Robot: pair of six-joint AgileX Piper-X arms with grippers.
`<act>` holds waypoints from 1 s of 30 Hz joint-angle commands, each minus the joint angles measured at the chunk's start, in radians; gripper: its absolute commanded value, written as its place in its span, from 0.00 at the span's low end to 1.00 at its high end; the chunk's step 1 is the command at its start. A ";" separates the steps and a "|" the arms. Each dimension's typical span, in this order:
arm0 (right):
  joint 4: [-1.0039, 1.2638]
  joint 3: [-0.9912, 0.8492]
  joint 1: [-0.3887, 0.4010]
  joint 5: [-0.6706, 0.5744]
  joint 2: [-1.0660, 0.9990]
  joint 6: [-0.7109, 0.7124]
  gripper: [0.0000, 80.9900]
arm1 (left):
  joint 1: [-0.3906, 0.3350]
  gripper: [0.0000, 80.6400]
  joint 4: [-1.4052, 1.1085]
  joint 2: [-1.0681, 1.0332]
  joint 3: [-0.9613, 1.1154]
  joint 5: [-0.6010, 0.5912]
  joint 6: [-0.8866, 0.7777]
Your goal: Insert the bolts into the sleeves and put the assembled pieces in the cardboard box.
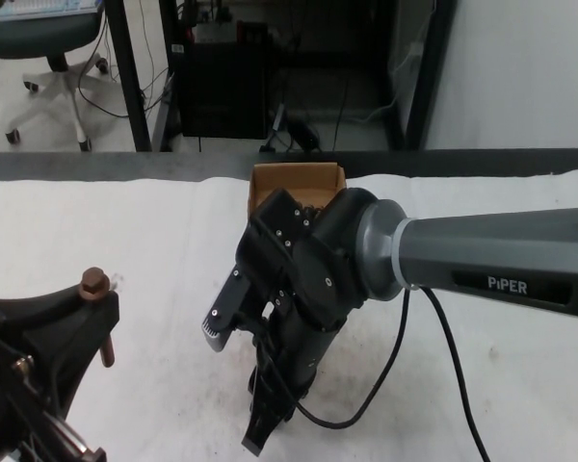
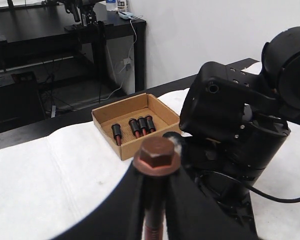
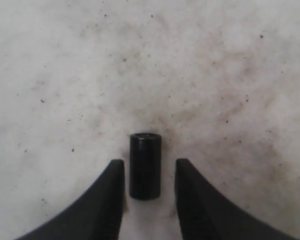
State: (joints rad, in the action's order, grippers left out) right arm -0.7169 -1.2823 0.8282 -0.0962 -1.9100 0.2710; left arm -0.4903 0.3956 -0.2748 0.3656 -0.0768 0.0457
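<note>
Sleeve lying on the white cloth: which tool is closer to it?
Right. The right tool sits open around the sleeve; the left tool is off to the side, holding a bolt.

A robotics lab: white-padded desk [image 1: 96,221], a wheeled office chair [image 1: 48,38] at eleven o'clock, black racks [image 1: 118,67] and loose cables [image 1: 339,106] at twelve.

Sleeve [image 3: 145,166] betw. right pincer [image 3: 150,164] tips, box [image 1: 270,179] beyond.

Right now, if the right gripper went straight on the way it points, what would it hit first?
Likely the black sleeve lying between the right gripper's open fingers, or the white cloth beneath it; how far off is unclear.
</note>
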 commanded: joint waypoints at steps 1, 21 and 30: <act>-0.005 -0.002 -0.002 -0.008 -0.002 0.005 0.41 | 0.001 0.00 -0.011 0.009 0.003 -0.007 0.000; 0.027 -0.002 -0.002 -0.008 -0.041 0.021 0.41 | 0.001 0.00 -0.011 0.009 0.003 -0.007 0.000; 0.031 -0.002 -0.002 -0.008 -0.041 0.021 0.40 | 0.001 0.00 -0.011 0.009 0.003 -0.007 0.000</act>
State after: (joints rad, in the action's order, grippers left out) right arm -0.6914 -1.2823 0.8282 -0.0972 -1.9575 0.2864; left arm -0.4903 0.3956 -0.2748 0.3656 -0.0768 0.0457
